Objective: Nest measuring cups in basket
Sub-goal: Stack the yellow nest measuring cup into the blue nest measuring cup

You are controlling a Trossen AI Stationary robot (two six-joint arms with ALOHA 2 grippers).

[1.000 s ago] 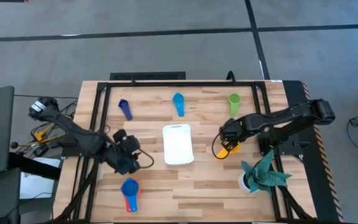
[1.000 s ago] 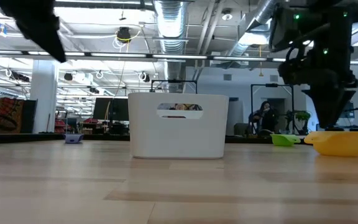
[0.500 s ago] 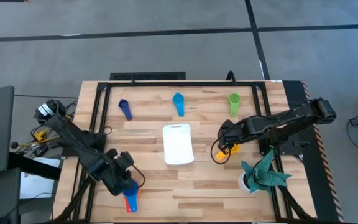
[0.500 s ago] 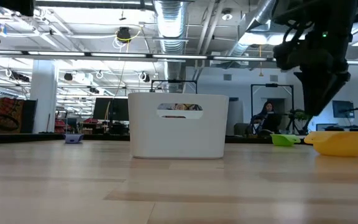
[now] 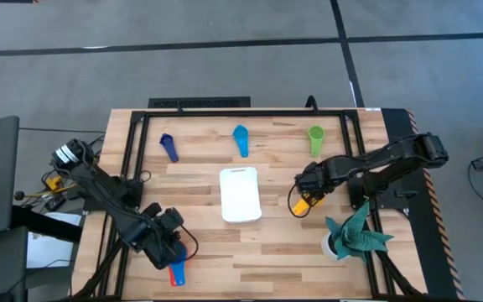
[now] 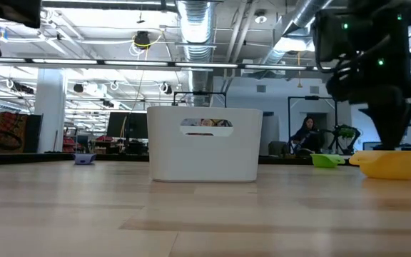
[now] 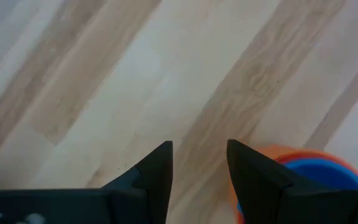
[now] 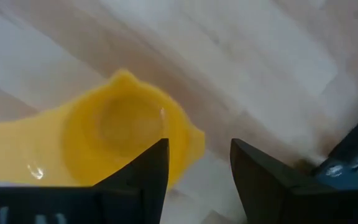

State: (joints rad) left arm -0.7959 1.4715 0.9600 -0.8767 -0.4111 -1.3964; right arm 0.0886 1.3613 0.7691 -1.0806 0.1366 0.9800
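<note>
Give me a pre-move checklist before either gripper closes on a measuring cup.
1. Right gripper open over the yellow cup: ok, fingers apart with one at the bowl's rim.
2. Yellow cup held: not ok, it lies on the table, not gripped.
3. Left gripper open: ok, fingers apart above bare wood.
4. Left gripper lined up on the blue cup nested in an orange one: not ok, the pair sits off to one side of the fingers.
5. Basket free to receive cups: ok, nothing shows inside it from above.
6. Paper plant out of the right arm's way: cannot tell.
</note>
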